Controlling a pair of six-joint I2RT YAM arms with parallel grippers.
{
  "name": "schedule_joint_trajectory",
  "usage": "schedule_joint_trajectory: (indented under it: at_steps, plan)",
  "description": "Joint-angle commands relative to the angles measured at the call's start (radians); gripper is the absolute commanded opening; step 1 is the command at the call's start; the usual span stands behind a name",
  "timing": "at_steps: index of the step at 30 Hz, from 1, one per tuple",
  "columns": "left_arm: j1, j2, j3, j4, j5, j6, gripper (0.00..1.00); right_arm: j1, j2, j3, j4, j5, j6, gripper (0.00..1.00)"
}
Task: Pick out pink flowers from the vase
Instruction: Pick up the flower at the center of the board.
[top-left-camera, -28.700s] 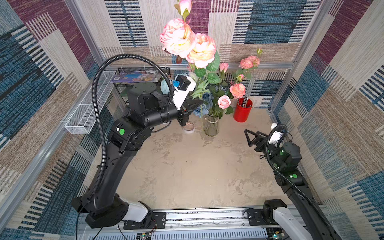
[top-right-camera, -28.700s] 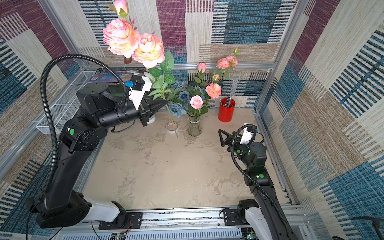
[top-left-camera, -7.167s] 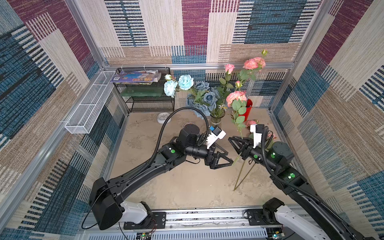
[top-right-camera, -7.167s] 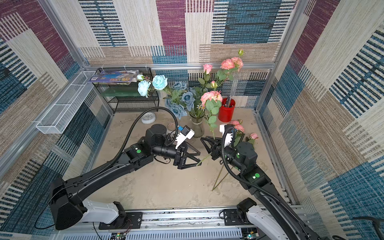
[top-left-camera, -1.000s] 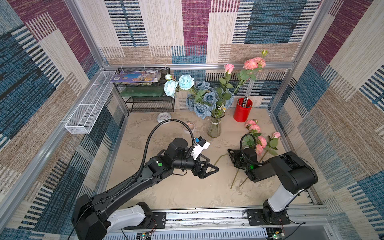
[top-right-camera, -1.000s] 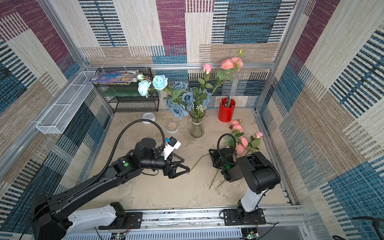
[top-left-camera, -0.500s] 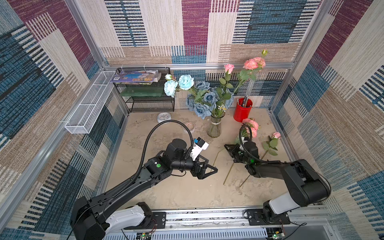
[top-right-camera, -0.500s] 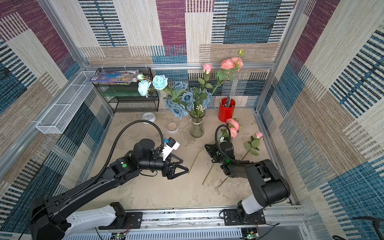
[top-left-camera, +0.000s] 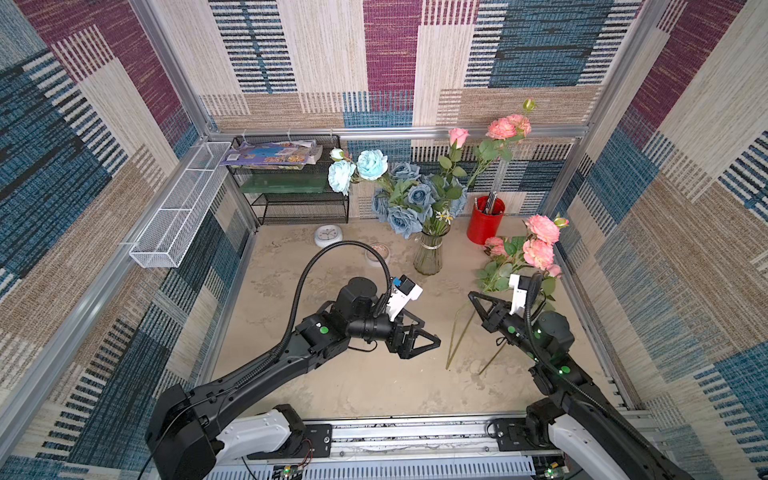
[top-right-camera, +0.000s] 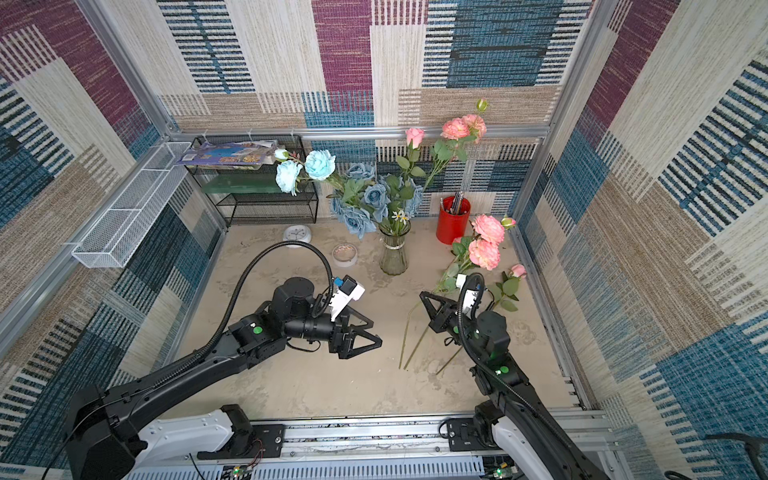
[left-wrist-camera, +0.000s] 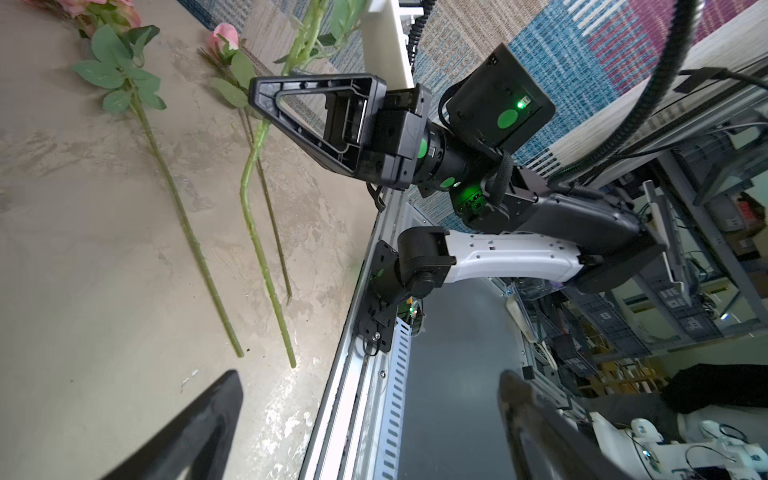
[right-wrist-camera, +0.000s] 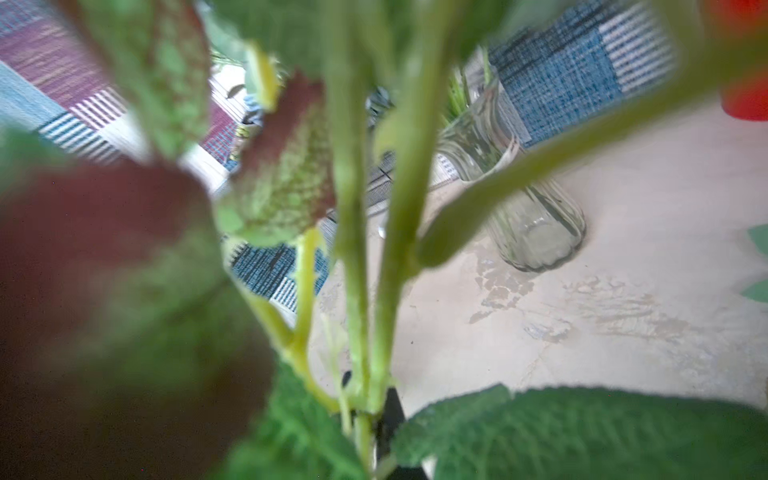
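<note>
While your left gripper (top-left-camera: 430, 334) hangs over the middle of the mottled beige tabletop (top-left-camera: 332, 374) with its jaws spread wide and empty, just as it did a second ago, your right gripper (top-left-camera: 472, 296) has changed. A second ago it was closing low over the pink flowers lying by the right wall. Now its jaws are pressed together on the long pale-green stem (left-wrist-camera: 249, 199) of one spray. The arm has come up, so the two big pink fabric roses (top-left-camera: 540, 239) stand higher than before, just right of the red cylindrical pen cup (top-left-camera: 484, 226). The stem's lower end reaches down to the table. A dark-green leafy stem (left-wrist-camera: 183, 216) and a thin-stemmed pink bud (left-wrist-camera: 222, 35) lie flat beside it, as before. The small clear ribbed glass vase (top-left-camera: 428, 257) has not moved from the back centre and holds dusty-blue roses (top-left-camera: 403, 218). Two tall pink roses (top-left-camera: 505, 126) rise behind it, their stems leading down into the vase, not the cup.
</note>
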Motion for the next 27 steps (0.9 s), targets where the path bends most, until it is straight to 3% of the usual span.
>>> schedule_joint_trajectory:
  at_steps: [1, 9, 18, 25, 27]
  plan:
    - [-0.011, 0.022, 0.001, 0.112, 0.054, -0.037, 0.94, -0.017, -0.031, 0.013, 0.013, -0.170, 0.003, 0.02]
    - [-0.026, 0.091, 0.023, 0.218, 0.055, -0.023, 0.94, -0.020, 0.037, 0.060, 0.228, -0.442, 0.154, 0.00]
    - [-0.026, 0.129, 0.059, 0.341, 0.129, 0.010, 0.93, 0.002, 0.100, 0.104, 0.415, -0.612, 0.309, 0.00]
    - [-0.025, 0.163, 0.087, 0.444, 0.252, -0.036, 0.74, 0.025, 0.106, 0.131, 0.403, -0.622, 0.307, 0.00]
    - [-0.025, 0.174, 0.088, 0.470, 0.281, -0.054, 0.62, 0.024, 0.106, 0.144, 0.402, -0.621, 0.310, 0.00]
